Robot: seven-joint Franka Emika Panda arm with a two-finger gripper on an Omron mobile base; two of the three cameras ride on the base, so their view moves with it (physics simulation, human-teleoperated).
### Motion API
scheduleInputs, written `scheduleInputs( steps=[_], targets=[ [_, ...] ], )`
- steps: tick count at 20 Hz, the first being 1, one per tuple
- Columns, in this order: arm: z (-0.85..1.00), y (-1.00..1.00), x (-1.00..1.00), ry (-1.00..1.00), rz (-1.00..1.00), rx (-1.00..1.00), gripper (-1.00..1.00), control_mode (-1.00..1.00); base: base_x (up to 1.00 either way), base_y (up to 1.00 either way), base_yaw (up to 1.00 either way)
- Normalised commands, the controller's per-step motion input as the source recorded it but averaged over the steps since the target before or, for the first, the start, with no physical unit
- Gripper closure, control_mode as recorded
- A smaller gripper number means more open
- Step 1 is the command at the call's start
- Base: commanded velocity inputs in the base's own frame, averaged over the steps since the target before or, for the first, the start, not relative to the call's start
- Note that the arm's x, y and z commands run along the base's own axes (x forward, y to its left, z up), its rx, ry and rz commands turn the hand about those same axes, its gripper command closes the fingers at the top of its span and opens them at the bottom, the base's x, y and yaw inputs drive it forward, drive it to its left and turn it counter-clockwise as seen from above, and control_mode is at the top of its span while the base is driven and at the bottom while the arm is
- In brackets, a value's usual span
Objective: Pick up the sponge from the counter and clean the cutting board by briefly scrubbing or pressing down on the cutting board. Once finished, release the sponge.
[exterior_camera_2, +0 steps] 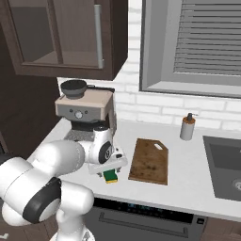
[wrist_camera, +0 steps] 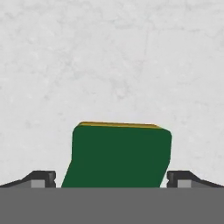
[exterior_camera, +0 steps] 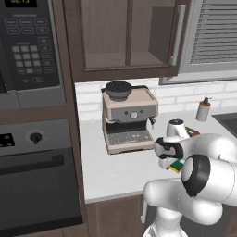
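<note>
Gripper point(wrist_camera: 112, 180) low over the counter point(wrist_camera: 109, 57), pointing down, fingertips point(wrist_camera: 43, 178) spread wide, one at each side of the sponge point(wrist_camera: 117, 155). Jaws released, nothing grasped; a sliver of bare counter visible between each tip and the sponge's sides. Sponge directly below and between the tips, green face up, thin yellow edge showing along its far side, slightly skewed against the line of the fingers. Lying flat on the counter, not lifted.

From the right base view: hand point(exterior_camera_2: 109, 165) down at the front part of the counter point(exterior_camera_2: 188, 183), sponge point(exterior_camera_2: 111, 176) peeking out just beneath it, green over yellow. Board point(exterior_camera_2: 150, 160) to the right of the gripper, near but apart, flat on the counter, bare. Coffee machine point(exterior_camera_2: 84, 110) behind the gripper, near the wall. Soap bottle point(exterior_camera_2: 187, 127) well beyond the board, at the backsplash; sink point(exterior_camera_2: 223, 164) farther right again.

From the left base view: hand point(exterior_camera: 167, 155) in front of the coffee machine point(exterior_camera: 128, 118) and a little to its right, sponge point(exterior_camera: 176, 166) just under it, partly hidden by the arm's elbow. Small brown corner of the board point(exterior_camera: 193, 133) visible behind the wrist. Soap bottle point(exterior_camera: 202, 109) far back on the right. Oven point(exterior_camera: 37, 171) and microwave point(exterior_camera: 28, 46) well off to the left.
</note>
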Motion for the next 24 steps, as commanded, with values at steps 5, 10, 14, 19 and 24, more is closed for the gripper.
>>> scheduleInputs(
  steps=[5, 10, 14, 19, 24],
  targets=[
    [-0.28, 0.00, -0.03, 0.00, 0.00, 0.00, 1.00, -1.00, 0.00, 0.00, 0.00],
    [-0.68, 0.05, -0.52, -0.13, 0.00, 0.00, 1.00, -1.00, 0.00, 0.00, 0.00],
    [-0.24, -0.01, -0.28, -0.13, -0.01, 0.00, 1.00, -1.00, 0.00, 0.00, 0.00],
    [0.51, -0.52, 0.27, 0.00, 0.03, 0.07, 1.00, -1.00, 0.00, 0.00, 0.00],
    [0.98, -0.61, 0.67, 0.06, 0.09, 0.07, 1.00, -1.00, 0.00, 0.00, 0.00]
  ],
)
